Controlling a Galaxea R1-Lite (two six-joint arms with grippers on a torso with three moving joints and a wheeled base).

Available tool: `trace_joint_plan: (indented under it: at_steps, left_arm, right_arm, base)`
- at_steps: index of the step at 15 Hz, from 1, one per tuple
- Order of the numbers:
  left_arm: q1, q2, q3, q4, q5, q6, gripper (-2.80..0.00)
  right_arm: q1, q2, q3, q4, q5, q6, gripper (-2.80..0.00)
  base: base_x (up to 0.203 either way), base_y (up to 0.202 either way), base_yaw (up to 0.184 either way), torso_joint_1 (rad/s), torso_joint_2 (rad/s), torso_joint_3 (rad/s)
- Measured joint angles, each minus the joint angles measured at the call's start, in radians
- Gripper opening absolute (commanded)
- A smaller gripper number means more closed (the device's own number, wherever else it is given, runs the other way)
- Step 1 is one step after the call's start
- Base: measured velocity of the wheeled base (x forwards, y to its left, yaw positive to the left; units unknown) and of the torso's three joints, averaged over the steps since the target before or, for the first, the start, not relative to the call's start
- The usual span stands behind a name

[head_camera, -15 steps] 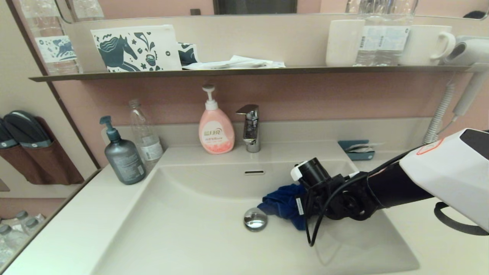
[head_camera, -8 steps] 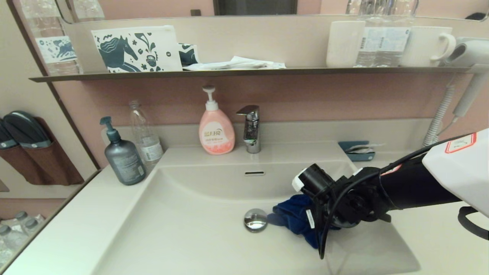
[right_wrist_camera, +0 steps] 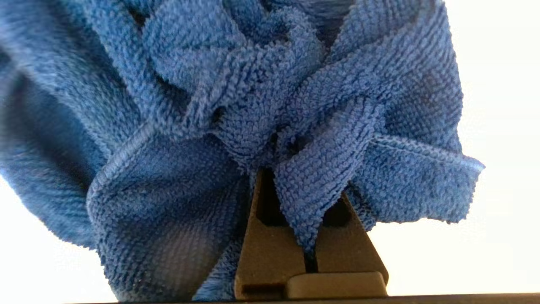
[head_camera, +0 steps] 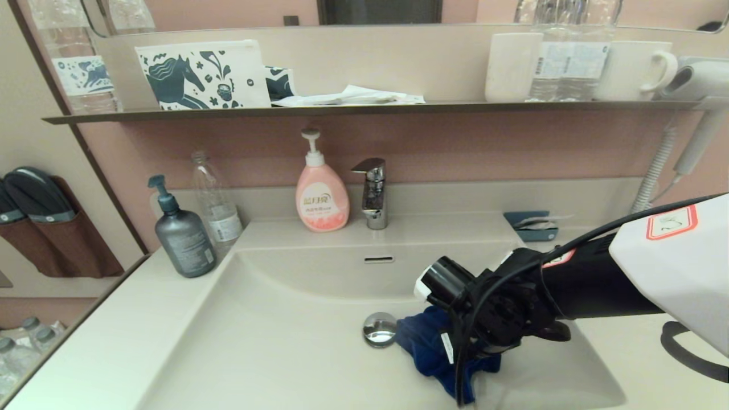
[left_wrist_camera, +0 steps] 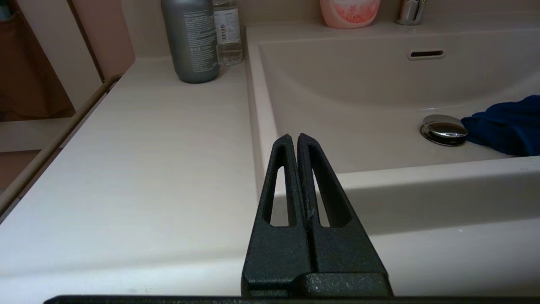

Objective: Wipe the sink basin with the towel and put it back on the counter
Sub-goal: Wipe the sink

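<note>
Because the right gripper [right_wrist_camera: 310,236] is pinching only a bunched fold of the towel [head_camera: 433,347], the biggest risk I am seeing is that the cloth is sliding out of the 2 fingers while it is rubbing on the glossy floor of the sink basin [head_camera: 285,341]; a wet, smooth surface is giving drag, and the grip looks small. A smaller risk is that the loose corner is catching on the chrome drain plug [head_camera: 380,329], which is lying just beside the towel, and pulling the fold free. The black cable of the wrist is also hanging low over the basin and could be dragging. The counter [left_wrist_camera: 139,160] is lying broad and flat to the left, where the left gripper [left_wrist_camera: 297,139] is resting idle with its fingers pressed together. Behind the basin a faucet [head_camera: 373,191], a pink soap bottle [head_camera: 322,196] and a grey pump bottle [head_camera: 181,236] are standing well apart from the wiping.
</note>
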Motion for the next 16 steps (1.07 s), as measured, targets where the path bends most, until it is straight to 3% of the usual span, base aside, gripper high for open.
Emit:
trace_joint_plan:
  at_steps: [7,11,16]
  left_arm:
    - [0.000,0.000,0.000,0.000,0.000,0.000,-2.80]
    - [0.000,0.000,0.000,0.000,0.000,0.000,-2.80]
    - [0.000,0.000,0.000,0.000,0.000,0.000,-2.80]
  right_arm:
    - [0.089,0.032,-0.163,-0.027,0.084,0.112,-2.80]
    - [0.104,0.053,-0.236,-0.051,0.090,0.129,-2.80]
    - [0.157,0.151,-0.427,-0.111,0.129,0.161,-2.80]
  base:
    - [0.000,0.000,0.000,0.000,0.00,0.000]
    - [0.000,0.000,0.000,0.000,0.00,0.000]
    - [0.000,0.000,0.000,0.000,0.00,0.000]
